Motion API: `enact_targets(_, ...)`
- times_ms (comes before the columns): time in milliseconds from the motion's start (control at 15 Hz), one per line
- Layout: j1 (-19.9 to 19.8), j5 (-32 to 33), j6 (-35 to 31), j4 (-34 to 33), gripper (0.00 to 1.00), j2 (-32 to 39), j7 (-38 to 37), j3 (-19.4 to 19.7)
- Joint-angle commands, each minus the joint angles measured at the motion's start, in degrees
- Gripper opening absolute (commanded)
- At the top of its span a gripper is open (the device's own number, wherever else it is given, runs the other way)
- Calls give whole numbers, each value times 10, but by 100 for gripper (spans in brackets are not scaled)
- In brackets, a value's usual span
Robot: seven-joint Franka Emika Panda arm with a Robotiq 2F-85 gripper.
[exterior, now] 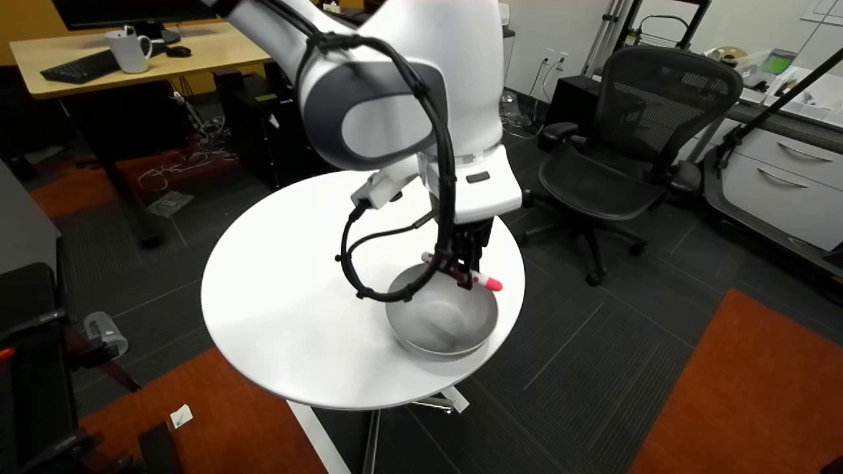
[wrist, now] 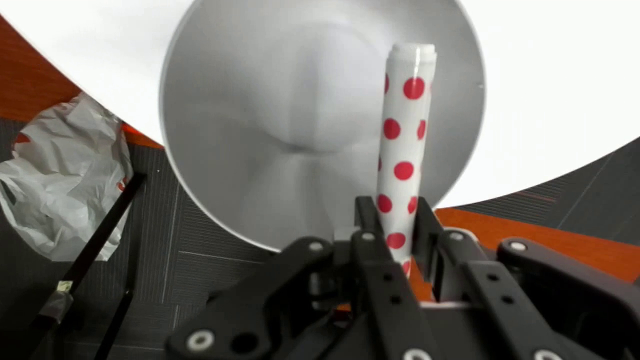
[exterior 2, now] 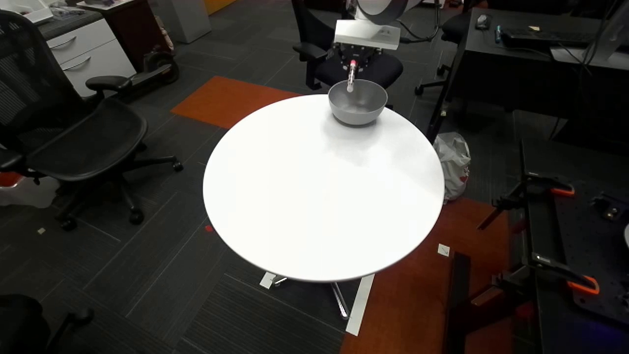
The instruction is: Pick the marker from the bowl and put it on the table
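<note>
Marker [wrist: 405, 145], white with red dots, is pinched in my tool [wrist: 396, 207] above the grey bowl [wrist: 225, 185]. I should raise it clear, carry it across over the round white desk [exterior 2: 324, 191], lower it level, then release gently, since it may roll.

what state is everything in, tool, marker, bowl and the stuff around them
Tool: shut on the marker
Marker: gripped, white end over the bowl
Bowl: upright on the round table
Mug: upright on the wooden desk
Plastic bag: crumpled
Drawers: shut
Monitor: visible part dark
</note>
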State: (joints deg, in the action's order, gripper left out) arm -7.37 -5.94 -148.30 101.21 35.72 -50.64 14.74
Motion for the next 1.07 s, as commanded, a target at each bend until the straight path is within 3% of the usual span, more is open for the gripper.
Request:
enact_targets(0,31,7,-32,107,5,-110,23,-3)
enact_targets(533,107,50,-48,192,5,-211,70,-64)
enact_targets(800,124,43,-74,203,5,-207,128,-109)
enact_targets(1000,120,23,-111,194,5,-166,184,-132)
